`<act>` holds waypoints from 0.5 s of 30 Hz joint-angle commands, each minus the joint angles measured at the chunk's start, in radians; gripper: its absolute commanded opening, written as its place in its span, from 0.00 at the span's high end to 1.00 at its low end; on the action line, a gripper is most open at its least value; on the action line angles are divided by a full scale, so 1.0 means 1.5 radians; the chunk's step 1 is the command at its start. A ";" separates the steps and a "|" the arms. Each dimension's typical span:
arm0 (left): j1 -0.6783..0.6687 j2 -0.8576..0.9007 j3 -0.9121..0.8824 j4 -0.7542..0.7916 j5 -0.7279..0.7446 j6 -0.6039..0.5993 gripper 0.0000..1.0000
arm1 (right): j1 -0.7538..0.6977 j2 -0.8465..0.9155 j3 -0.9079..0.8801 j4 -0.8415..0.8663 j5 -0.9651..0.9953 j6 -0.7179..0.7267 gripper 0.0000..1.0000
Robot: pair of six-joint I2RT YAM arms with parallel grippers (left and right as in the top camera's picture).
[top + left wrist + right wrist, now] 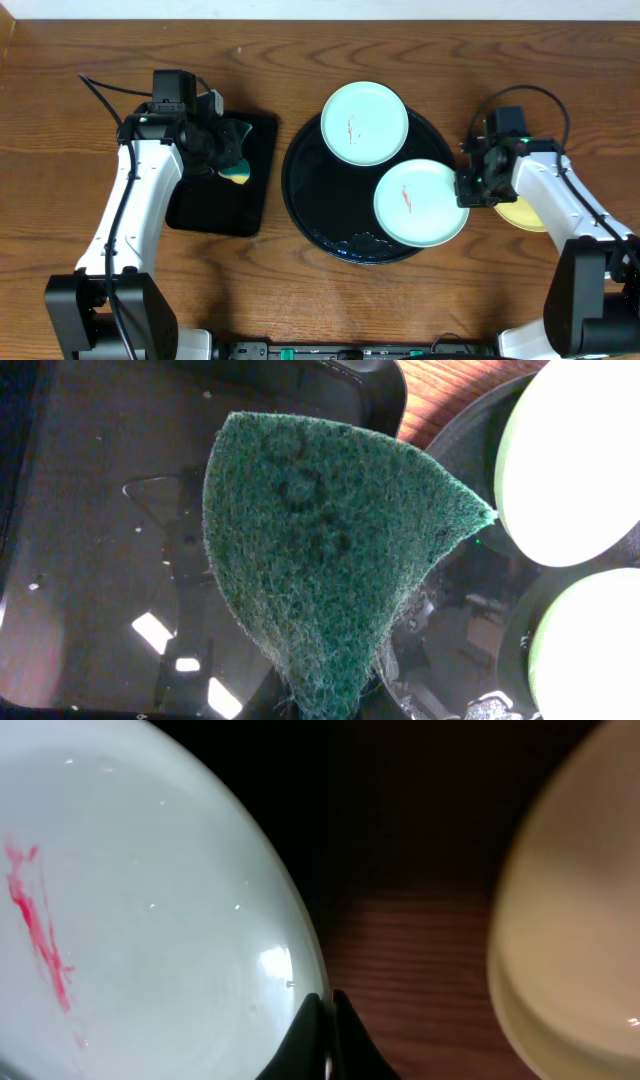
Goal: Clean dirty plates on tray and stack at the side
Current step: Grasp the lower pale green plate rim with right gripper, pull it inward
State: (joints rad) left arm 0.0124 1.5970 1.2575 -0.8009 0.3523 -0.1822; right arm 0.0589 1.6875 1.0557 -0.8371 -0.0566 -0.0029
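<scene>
two claws inspected. my right claw (327, 1038) is pressed onto the rim of the near mint plate (420, 203), shut at the plate's 3 o'clock edge. a red smear (40, 935) runs across that plate's centre. the plate lies in the 4 o'clock sector of the round black tray (308, 190), its edge reaching over the tray rim. the far mint plate (364, 122), also red-marked, sits at the tray's 12 o'clock. the yellow plate (522, 213) lies off the tray on the table (300, 300), at 3 o'clock of my right claw, partly under the arm. my left claw (222, 152) pinches a green scouring pad (320, 550), held over the rectangular black tray (215, 205), at 9 o'clock of the round tray. whether the pad touches that tray, i cannot tell.
</scene>
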 commanded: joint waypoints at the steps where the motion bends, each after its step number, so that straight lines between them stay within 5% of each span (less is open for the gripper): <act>1: 0.002 -0.006 0.015 0.000 -0.004 0.009 0.92 | 0.028 -0.008 0.002 0.003 0.003 0.007 0.83; 15: 0.002 -0.006 0.015 -0.004 -0.005 0.010 0.93 | 0.031 -0.008 -0.022 0.007 0.035 0.052 0.82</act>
State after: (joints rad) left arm 0.0124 1.5970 1.2575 -0.8047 0.3523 -0.1822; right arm 0.0998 1.6875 1.0325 -0.8261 -0.0185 0.0467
